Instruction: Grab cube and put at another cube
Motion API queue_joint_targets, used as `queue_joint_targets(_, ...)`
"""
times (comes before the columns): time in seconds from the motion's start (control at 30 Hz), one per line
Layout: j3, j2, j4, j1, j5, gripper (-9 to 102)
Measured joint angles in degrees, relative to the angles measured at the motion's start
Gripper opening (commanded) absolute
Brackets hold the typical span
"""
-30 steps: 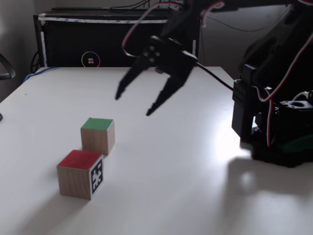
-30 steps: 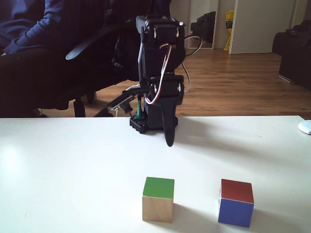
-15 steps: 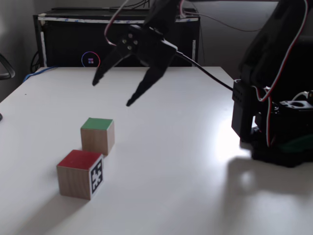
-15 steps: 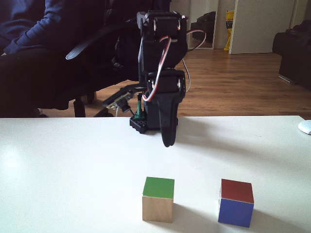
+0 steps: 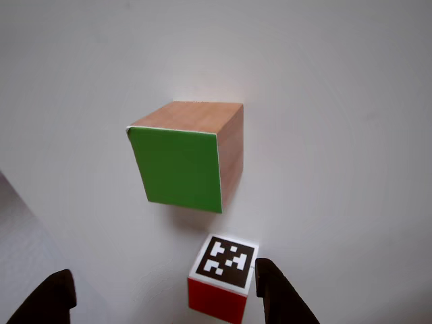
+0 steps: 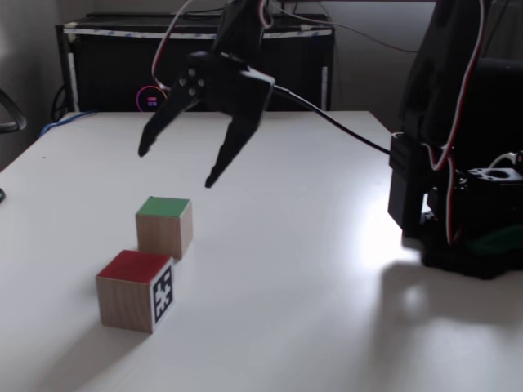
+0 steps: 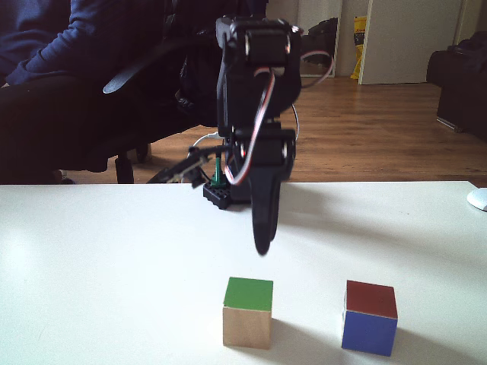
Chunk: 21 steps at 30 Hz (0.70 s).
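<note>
We judge this to be the approach, before any grasp: the gripper (image 6: 175, 167) hangs in the air above the table (image 6: 310, 269), over and a little behind the cube (image 6: 164, 226), and nothing has been picked up yet. Its fingers (image 6: 231, 147) are spread wide, wider than the cube by the look of a fixed view, and they hold and touch nothing. In the other view the two fingertips (image 5: 277, 297) show at the bottom edge, far apart, with the cube (image 5: 185, 154) lying ahead of them, green face toward the camera. The cube rests on the table, just beside another cube (image 6: 135, 290) but apart from it, a narrow gap showing between them in a fixed view (image 7: 248, 312). The next move, as we see it, calls for coming straight down so the jaws straddle the green-topped cube, taking care that neither finger knocks another cube (image 5: 223, 277), which sits close by
</note>
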Motion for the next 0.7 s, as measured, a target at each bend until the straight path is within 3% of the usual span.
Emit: queue_joint_targets(0.7, -11.3, -16.1, 0.4, 2.9, -3.6, 44)
